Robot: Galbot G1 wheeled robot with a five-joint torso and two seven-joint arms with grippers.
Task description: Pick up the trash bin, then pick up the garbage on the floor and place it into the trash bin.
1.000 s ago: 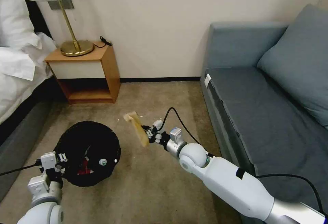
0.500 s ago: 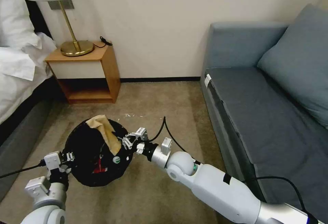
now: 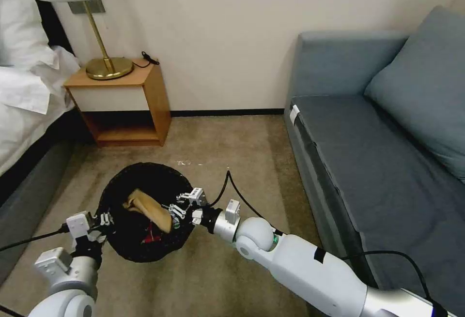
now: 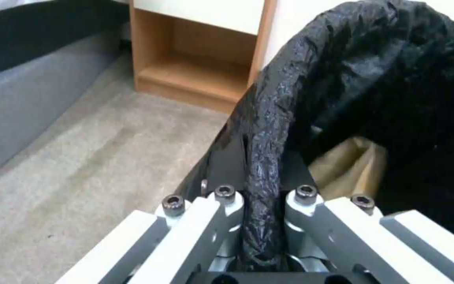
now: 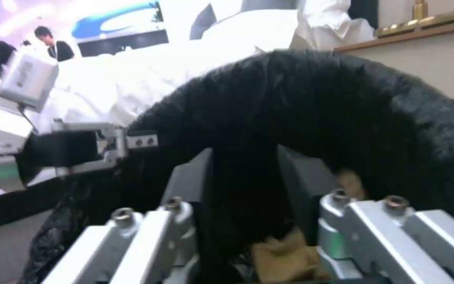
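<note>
Carpet (image 3: 227, 138) spreads before me, with the sofa (image 3: 387, 152) on my right, the bed (image 3: 24, 94) on my left and the nightstand (image 3: 121, 104) against the wall between them. Low in front of me sits the trash bin (image 3: 145, 181), its black liner crinkled over the rim. My left fingers (image 4: 261, 205) are clamped on the near-left rim, one pad outside and one inside the liner. My right fingers (image 3: 178, 205) are spread apart at the bin's right rim, reaching over the opening with nothing between them. The tan wrapper (image 3: 147, 206) lies inside the bin, just beside my right fingertips and free of them, slanting across the dark interior. Under it a scrap of red wrapper (image 3: 151, 237) shows at the bottom of the bin.
</note>
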